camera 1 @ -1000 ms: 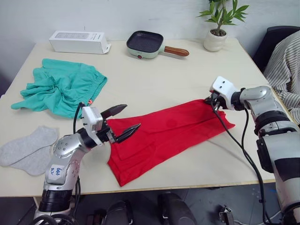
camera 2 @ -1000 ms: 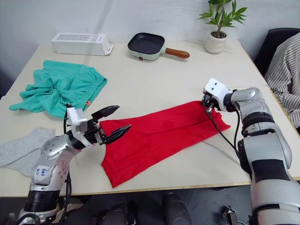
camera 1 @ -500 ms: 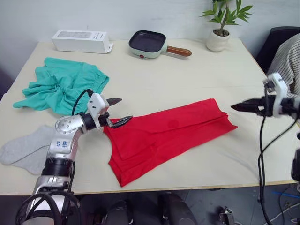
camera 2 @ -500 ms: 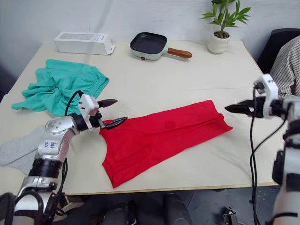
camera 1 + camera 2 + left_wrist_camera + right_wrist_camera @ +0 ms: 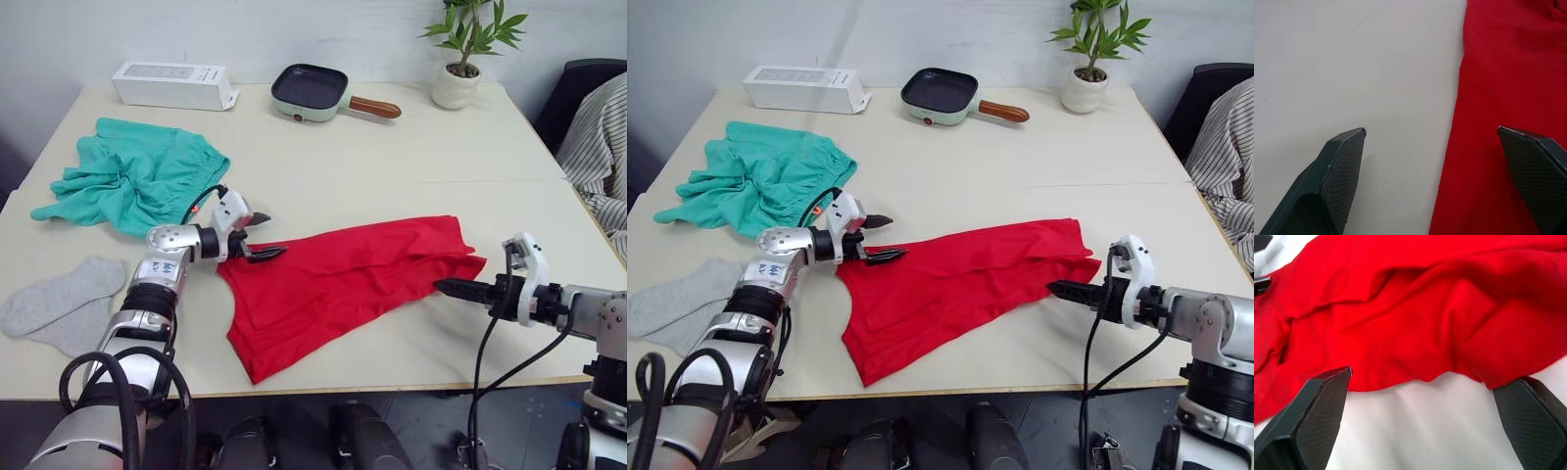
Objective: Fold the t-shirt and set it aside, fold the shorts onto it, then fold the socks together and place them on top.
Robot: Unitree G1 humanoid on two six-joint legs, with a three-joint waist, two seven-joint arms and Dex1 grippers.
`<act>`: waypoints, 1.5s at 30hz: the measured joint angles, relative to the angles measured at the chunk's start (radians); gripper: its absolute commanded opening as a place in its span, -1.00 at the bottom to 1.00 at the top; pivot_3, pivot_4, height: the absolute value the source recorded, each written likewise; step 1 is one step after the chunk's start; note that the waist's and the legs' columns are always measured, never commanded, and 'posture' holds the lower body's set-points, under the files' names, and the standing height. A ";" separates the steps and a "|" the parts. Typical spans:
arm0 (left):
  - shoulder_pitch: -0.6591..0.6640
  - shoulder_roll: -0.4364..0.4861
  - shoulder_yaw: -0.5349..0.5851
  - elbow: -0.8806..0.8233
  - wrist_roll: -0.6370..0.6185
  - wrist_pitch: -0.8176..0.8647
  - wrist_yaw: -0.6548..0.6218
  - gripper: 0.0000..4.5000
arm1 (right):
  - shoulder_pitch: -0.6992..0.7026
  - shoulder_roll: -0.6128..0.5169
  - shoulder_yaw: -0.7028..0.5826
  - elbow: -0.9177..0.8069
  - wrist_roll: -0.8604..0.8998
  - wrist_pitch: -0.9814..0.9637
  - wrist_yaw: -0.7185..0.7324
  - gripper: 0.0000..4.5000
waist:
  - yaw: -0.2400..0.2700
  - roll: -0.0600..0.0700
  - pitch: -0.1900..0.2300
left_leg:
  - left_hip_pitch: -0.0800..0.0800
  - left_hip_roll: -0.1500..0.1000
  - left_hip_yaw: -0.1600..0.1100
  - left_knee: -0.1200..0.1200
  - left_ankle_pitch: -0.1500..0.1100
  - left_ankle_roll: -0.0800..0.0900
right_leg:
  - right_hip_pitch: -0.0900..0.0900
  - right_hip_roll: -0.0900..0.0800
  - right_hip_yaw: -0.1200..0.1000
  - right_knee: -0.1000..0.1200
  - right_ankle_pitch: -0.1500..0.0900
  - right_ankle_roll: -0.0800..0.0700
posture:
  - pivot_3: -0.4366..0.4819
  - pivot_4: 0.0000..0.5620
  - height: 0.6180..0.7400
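The t-shirt [image 5: 343, 284] lies folded into a long red band across the middle of the table [image 5: 392, 157], running from near the front edge up toward the right edge. The left gripper [image 5: 260, 237] sits at the band's left end with its fingers spread; in the left wrist view one finger [image 5: 1339, 171] is over bare tabletop and the other is over the red cloth, the shirt's edge running between them. The right gripper [image 5: 456, 288] is low by the shirt's right end, pointing at its creased corner. In the right wrist view its fingers [image 5: 1312, 416] are spread wide, with the shirt's rumpled edge ahead of them, and nothing is pinched.

The shorts [image 5: 132, 181] lie bunched near the left edge, well apart from the shirt. The socks [image 5: 59, 308] lie side by side near the front left corner. Along the far edge stand a white box [image 5: 171, 85], a small green pan [image 5: 313, 90] with a wooden handle, and a potted plant [image 5: 460, 59] near the far right corner.
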 measured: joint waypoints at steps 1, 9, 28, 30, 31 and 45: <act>-0.006 -0.002 0.000 0.010 0.003 -0.006 -0.004 1.00 | 0.000 0.009 -0.007 0.000 0.009 -0.014 -0.008 0.99 | 0.000 0.000 0.000 | 0.000 0.000 0.000 0.000 0.000 0.000 | 0.000 0.000 0.000 0.000 0.000 0.000 | -0.05 -0.47 1.00; -0.013 -0.005 0.006 0.044 0.015 -0.045 -0.022 1.00 | 0.022 -0.199 -0.004 0.111 0.035 -0.280 0.061 0.99 | 0.012 0.001 0.001 | -0.003 -0.002 0.001 -0.002 0.000 0.001 | -0.002 -0.001 -0.001 -0.003 -0.001 0.002 | -0.05 -0.47 1.00; -0.037 -0.017 0.005 0.105 0.035 -0.019 -0.052 1.00 | 0.067 -0.064 -0.048 0.103 0.497 0.084 -0.249 0.99 | 0.006 -0.004 0.000 | -0.004 -0.002 -0.002 0.000 0.001 0.002 | -0.002 -0.002 0.000 0.001 -0.001 0.002 | -0.05 -0.47 1.00; -0.060 -0.019 0.003 0.129 0.043 0.002 -0.058 1.00 | 0.056 -0.037 -0.050 0.090 0.520 0.086 -0.313 0.99 | 0.004 -0.005 -0.001 | -0.004 -0.002 -0.002 0.001 0.001 0.002 | -0.002 -0.002 -0.001 0.000 -0.001 0.002 | -0.05 -0.47 1.00; -0.071 -0.021 0.002 0.141 0.047 0.016 -0.062 1.00 | 0.050 -0.010 -0.052 0.083 0.530 0.086 -0.345 0.99 | 0.002 -0.006 -0.001 | -0.003 -0.001 -0.002 0.001 0.001 0.002 | -0.002 -0.001 -0.001 0.001 -0.001 0.002 | -0.05 -0.47 1.00; -0.116 -0.045 -0.027 0.162 0.080 0.108 -0.138 -0.32 | 0.006 0.162 -0.037 0.064 0.463 0.000 -0.512 -0.61 | 0.002 -0.006 -0.002 | 0.000 -0.001 -0.001 0.000 0.001 0.001 | 0.000 -0.001 0.000 0.002 0.000 0.001 | -0.05 -0.47 1.00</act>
